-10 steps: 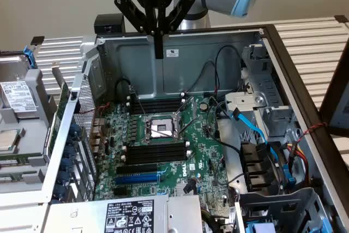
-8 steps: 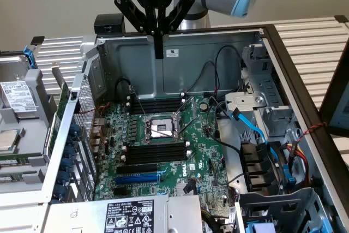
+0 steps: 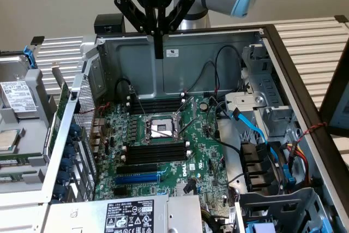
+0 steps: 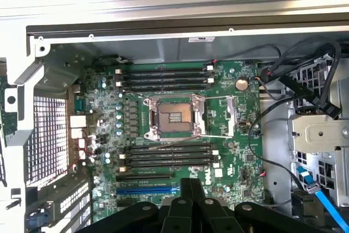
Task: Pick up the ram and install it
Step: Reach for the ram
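My gripper [image 3: 158, 52] hangs shut above the open computer case, over its back wall, with nothing between its fingertips. In the wrist view its black fingers [image 4: 191, 192] are pressed together over the motherboard's [image 4: 229, 151] near edge. Empty black memory slots lie on both sides of the CPU socket [image 3: 158, 129]: one bank [image 3: 155, 103] toward the back wall, the other [image 3: 155, 154] toward the front. A long thin green board edge [image 3: 60, 114] stands outside the case's perforated wall at the exterior view's left. I cannot tell whether it is the ram.
A blue expansion slot [image 3: 136, 179] lies beside the front slot bank. Black and blue cables [image 3: 256, 132] and drive bays crowd the exterior view's right. A label-covered power supply [image 3: 128, 215] sits at the front. A grey parts tray [image 3: 19, 113] lies outside at the left.
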You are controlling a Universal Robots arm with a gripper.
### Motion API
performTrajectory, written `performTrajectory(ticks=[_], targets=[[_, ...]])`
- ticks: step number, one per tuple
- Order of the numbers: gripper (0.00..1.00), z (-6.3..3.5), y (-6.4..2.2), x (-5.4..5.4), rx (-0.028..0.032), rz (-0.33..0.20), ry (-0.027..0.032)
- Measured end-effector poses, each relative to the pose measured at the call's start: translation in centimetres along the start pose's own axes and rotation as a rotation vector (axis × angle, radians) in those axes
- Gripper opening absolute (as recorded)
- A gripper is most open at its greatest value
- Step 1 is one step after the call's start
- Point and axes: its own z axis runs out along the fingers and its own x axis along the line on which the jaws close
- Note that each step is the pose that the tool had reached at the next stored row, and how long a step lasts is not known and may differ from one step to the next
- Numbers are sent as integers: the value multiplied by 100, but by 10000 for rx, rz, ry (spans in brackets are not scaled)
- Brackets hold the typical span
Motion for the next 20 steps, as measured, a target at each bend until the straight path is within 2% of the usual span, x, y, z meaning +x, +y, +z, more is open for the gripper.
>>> performTrajectory(ticks=[4, 8, 20], targets=[[10, 0, -2, 11, 0, 6, -1], [10, -2, -9, 100, 0, 10, -1], [10, -14, -59, 613, 0, 20, -2]])
